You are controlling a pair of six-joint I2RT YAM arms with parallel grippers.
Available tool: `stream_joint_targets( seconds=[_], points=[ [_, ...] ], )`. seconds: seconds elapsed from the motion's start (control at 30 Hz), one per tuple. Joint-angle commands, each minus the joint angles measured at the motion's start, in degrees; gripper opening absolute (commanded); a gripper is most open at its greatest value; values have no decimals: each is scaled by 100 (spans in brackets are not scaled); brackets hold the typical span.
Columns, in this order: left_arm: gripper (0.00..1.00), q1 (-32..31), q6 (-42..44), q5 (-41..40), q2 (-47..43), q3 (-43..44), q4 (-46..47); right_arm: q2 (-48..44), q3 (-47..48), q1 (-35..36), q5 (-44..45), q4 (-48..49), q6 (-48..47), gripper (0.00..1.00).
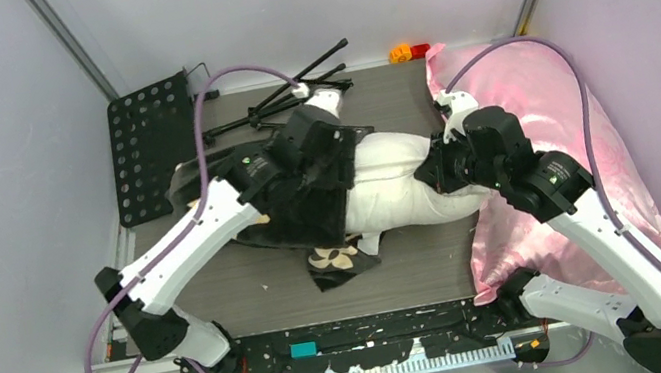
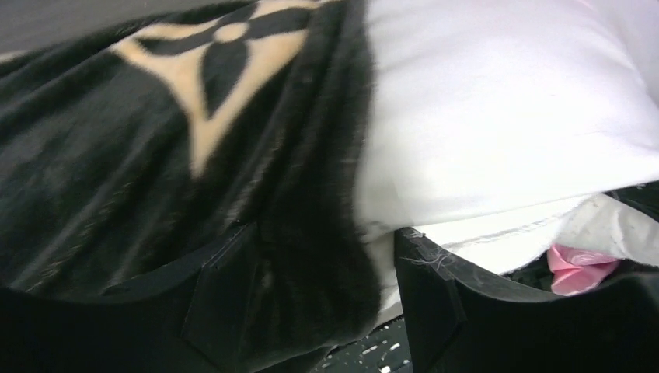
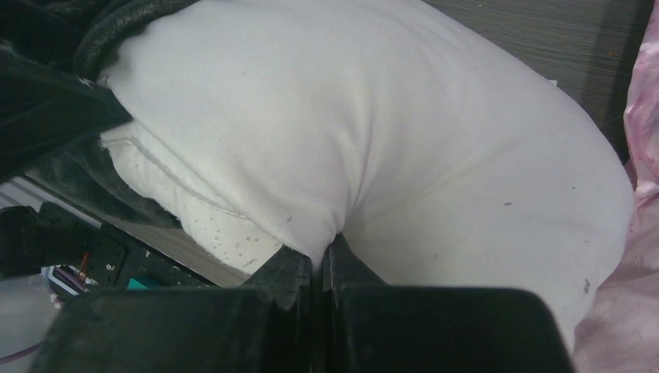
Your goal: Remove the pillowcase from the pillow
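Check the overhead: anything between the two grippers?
Top external view: only the bare white pillow spans from the left gripper, at the pillowcase edge, to the right gripper.

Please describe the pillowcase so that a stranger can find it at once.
Above the dark table, between both arms, hangs a white pillow. The pillowcase covers its left end, under the left gripper. It alone is black plush with tan flowers.

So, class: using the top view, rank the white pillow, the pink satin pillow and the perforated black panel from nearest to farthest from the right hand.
1. White pillow: pinched in the right hand.
2. Pink satin pillow: just right of it.
3. Perforated black panel: far left corner.
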Motion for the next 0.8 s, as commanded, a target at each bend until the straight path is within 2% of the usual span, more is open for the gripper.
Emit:
stream_joint_targets(
  seconds=[0.0,0.03,0.13,0.33,0.53,0.67,0.77],
  points=[
    [64,672,-302,532,-678,-569,196,-106,37,1,105,85,-5,0],
    [63,742,-277,380,-671,-575,38,-99,41,5,93,71,3,0],
    [50,969,-132,11,-696,-559,-468,-117,95,4,122,-5,-14,0],
    [39,1363,279,-1027,-880,-607,-1242,-260,186,1,662,-169,-40,0],
    [22,2697,631,-1892,-1515,-1027,-1765,-859,130,3,1638,-200,62,0],
    [13,3322,845,-1759,-2067,-1380,-1480,-1102,104,7,1541,-236,11,0],
    [10,3326,851,-810,-2280,-1547,-1169,-972,129,3,929,-332,-41,0]
  ],
)
